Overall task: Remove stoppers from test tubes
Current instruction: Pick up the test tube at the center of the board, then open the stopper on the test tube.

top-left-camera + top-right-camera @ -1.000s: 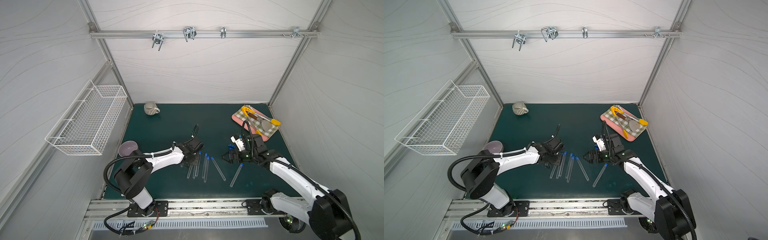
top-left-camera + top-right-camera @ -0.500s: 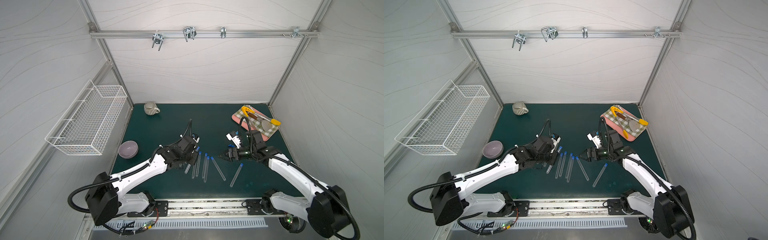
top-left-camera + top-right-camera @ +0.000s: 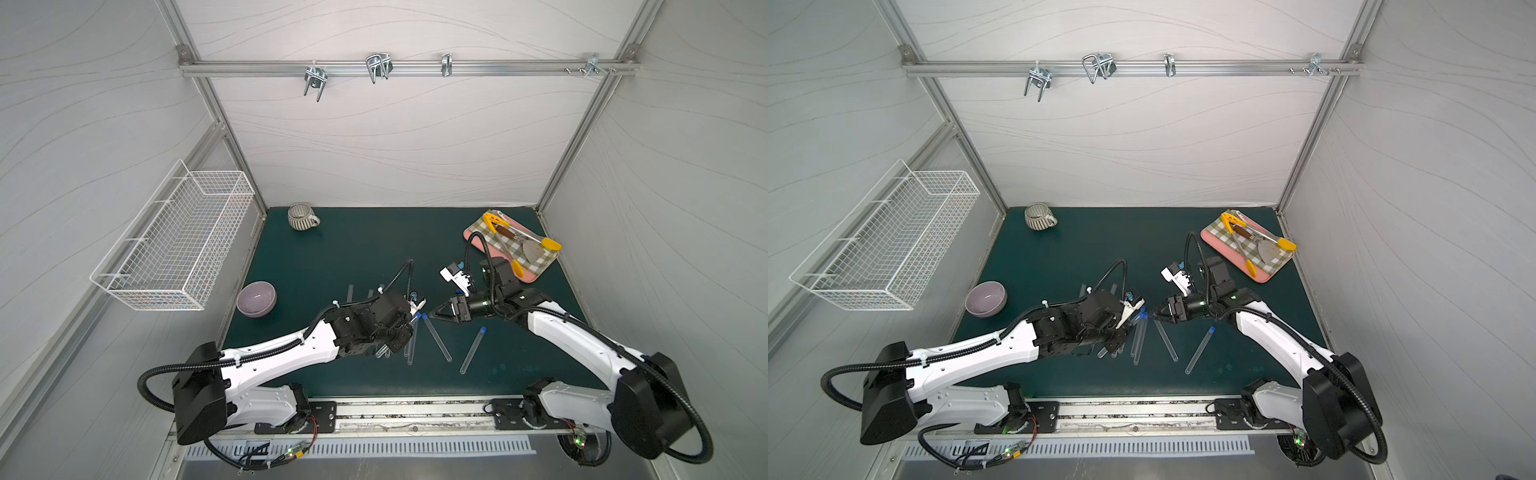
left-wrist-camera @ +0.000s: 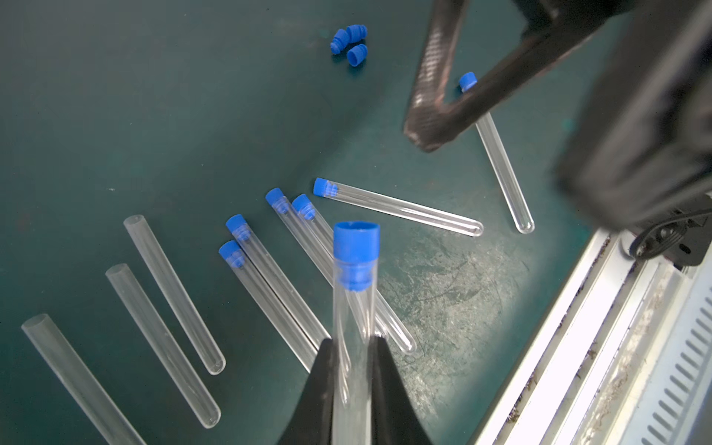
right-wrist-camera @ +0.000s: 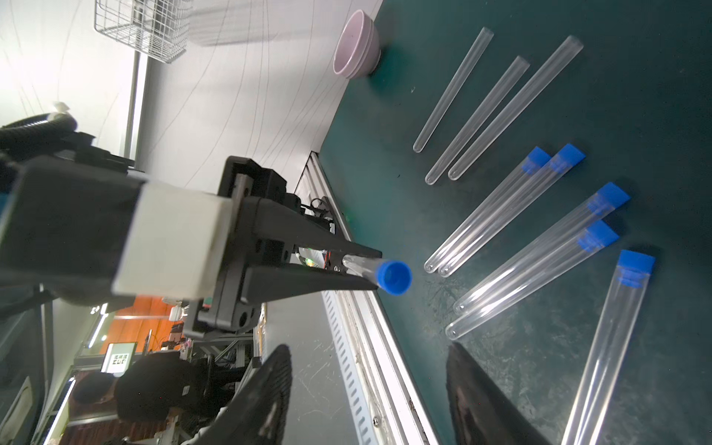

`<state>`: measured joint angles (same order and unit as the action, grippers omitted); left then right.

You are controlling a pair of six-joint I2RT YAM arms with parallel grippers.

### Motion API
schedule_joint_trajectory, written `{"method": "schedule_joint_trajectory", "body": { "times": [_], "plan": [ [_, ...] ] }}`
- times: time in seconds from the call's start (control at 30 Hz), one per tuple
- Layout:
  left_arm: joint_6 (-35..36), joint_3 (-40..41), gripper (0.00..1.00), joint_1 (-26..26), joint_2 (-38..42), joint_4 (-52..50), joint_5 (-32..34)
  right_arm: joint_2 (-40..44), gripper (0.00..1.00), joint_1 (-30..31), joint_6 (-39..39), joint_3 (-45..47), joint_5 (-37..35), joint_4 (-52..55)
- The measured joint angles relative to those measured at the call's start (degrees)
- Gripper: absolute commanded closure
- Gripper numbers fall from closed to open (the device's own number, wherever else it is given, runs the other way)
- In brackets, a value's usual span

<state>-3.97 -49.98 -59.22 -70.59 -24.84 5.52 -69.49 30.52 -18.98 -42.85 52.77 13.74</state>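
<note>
Since a second ago the left gripper point(image 4: 353, 341) has come up off the dark green bench point(image 4: 115, 115) with one long, clear test tube point(image 4: 352, 308) pinched tight between its black fingers. It now holds that tube clear of the surface, its bright blue flanged stopper point(image 5: 395, 277) pointed at the other arm. Over the same second the right gripper point(image 5: 368, 346) has edged a little closer to the left one. Its jaws stand partly apart and hold nothing. The stopper sits ahead of them, seemingly not yet between the fingertips, though the top views are too small to settle that.

The pose for the next pull looks set: I judge the right gripper needs only a short advance and a squeeze on the blue cap. Three bare tubes point(image 4: 174, 296) lie side by side on the bench, and three loose blue stoppers point(image 4: 348, 42) sit in a small heap well apart from them, so three look done. Six capped tubes point(image 4: 277, 283) lie flat on the bench, waiting.
</note>
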Motion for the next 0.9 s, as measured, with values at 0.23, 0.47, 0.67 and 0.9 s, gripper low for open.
{"method": "schedule_joint_trajectory", "body": {
  "times": [0.23, 0.47, 0.67, 0.9],
  "plan": [
    [2.4, 0.0, 0.95, -2.5, 1.6, 1.5, 1.4, -2.0, 0.48, 1.9, 0.4, -1.2, -0.2, -0.3],
    [3.4, 0.0, 0.95, -3.5, 1.8, 2.3, 1.9, -3.5, 0.54, 2.7, 0.5, -1.3, -0.4, -0.5],
    [3.6, 0.0, 0.96, -3.6, 1.8, 2.5, 2.7, -3.6, 0.66, 3.4, 0.4, -1.3, -0.7, -1.4],
    [3.6, 0.0, 0.96, -3.7, 1.8, 2.5, 3.1, -3.7, 0.76, 4.1, -0.2, -1.3, -0.8, -2.4]
  ]
}}
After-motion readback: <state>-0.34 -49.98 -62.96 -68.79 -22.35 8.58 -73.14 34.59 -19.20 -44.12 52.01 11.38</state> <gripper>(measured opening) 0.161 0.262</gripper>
